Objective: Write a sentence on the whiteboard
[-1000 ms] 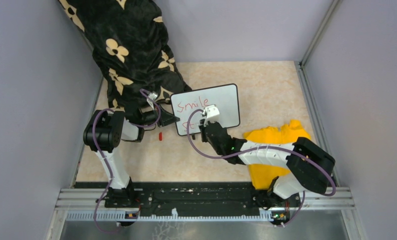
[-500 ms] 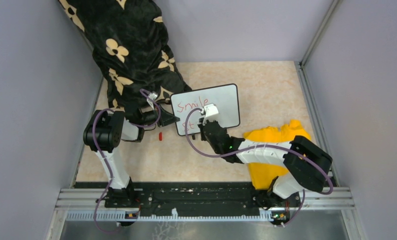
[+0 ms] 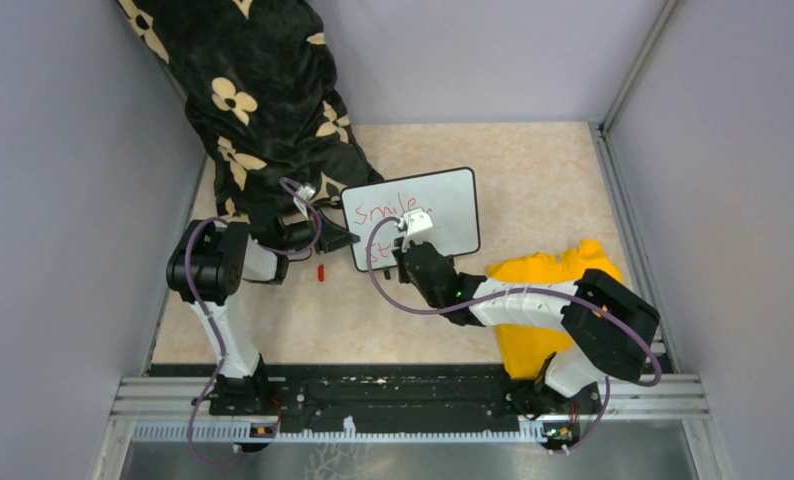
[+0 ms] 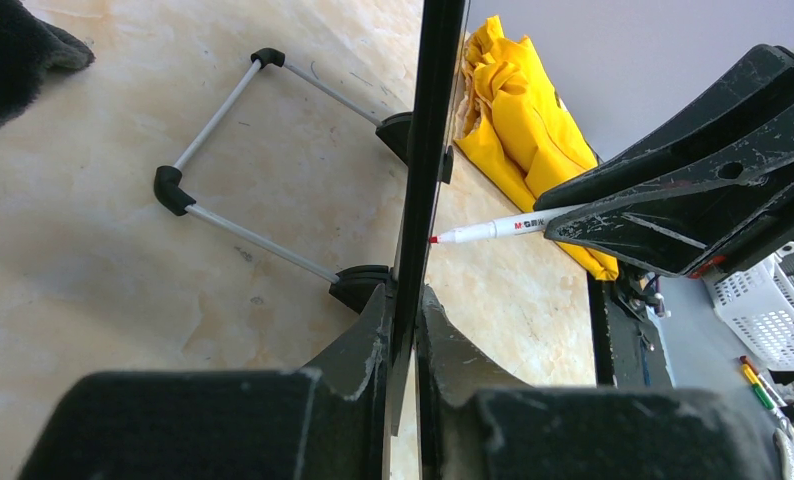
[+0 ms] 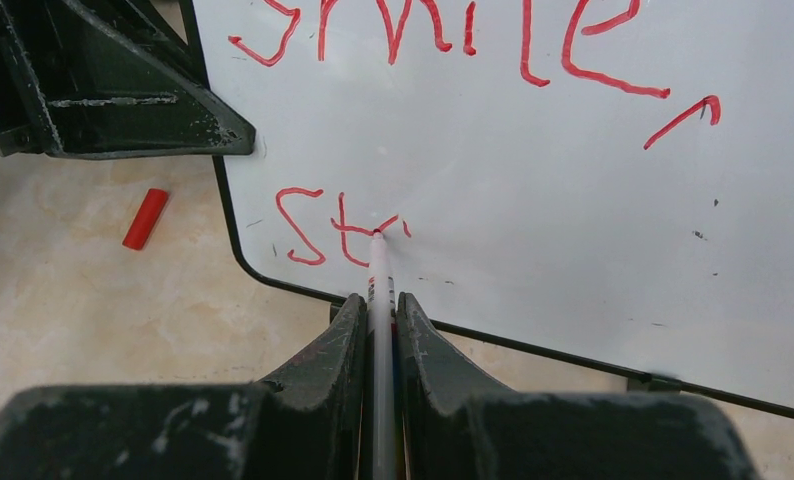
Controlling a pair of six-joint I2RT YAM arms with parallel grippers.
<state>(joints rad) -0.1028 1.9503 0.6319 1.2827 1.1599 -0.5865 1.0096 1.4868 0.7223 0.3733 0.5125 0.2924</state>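
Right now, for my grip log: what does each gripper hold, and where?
Left gripper: the whiteboard, by its side edge. Right gripper: the marker, by its barrel.

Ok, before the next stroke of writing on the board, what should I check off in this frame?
1. Hold of the left pincer on the whiteboard, clamped at its edge with the board upright: ok.
2. Grip of the right pincer on the marker, barrel straight between the fingers: ok.
3. Marker tip on the board face, at the stroke after "St": ok.
4. Bare white to the right for the rest of the line: ok.
5. The sentence complete: not ok; only "Smile," and a started second line show.
6. The red cap off the board, on the table beside it: ok.
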